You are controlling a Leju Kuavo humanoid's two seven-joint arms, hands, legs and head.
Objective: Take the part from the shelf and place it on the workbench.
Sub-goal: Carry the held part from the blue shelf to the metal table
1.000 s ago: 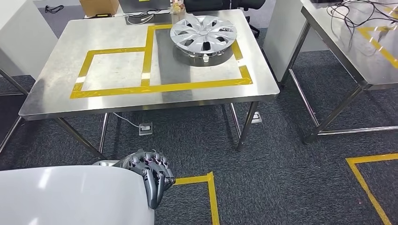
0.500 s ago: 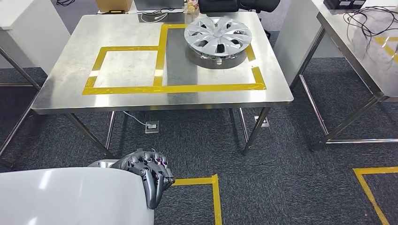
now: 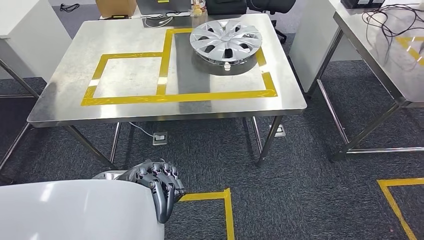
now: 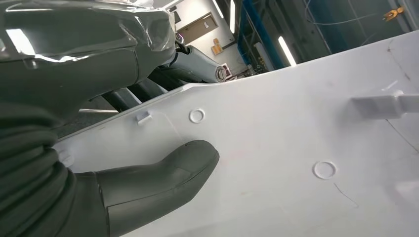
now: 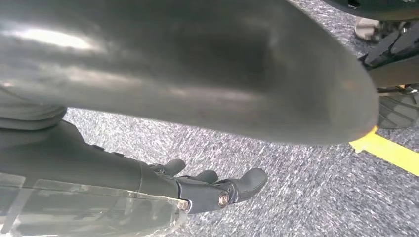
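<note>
Low, left hand (image 3: 159, 186) fingers (image 3: 165, 192) curled over white part (image 3: 75, 210) edge

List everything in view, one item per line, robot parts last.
table: 1, steel, centre, straight ahead
second table: 1, steel, far right
hubcap: 1, silver, on the centre table's far right part, inside the larger tape outline
table tape: 2 adjoining outlines, yellow, on the centre table
cables: a tangle, black, on the second table
cardboard box: 1, brown, behind the centre table
floor tape: 2 partial outlines, yellow, on the dark carpet
white part: 1, white, lower left, carried
left hand: 1, grey, holds the white part, thumb on its inner face
right hand: 1, dark grey, above the carpet, holding nothing
</note>
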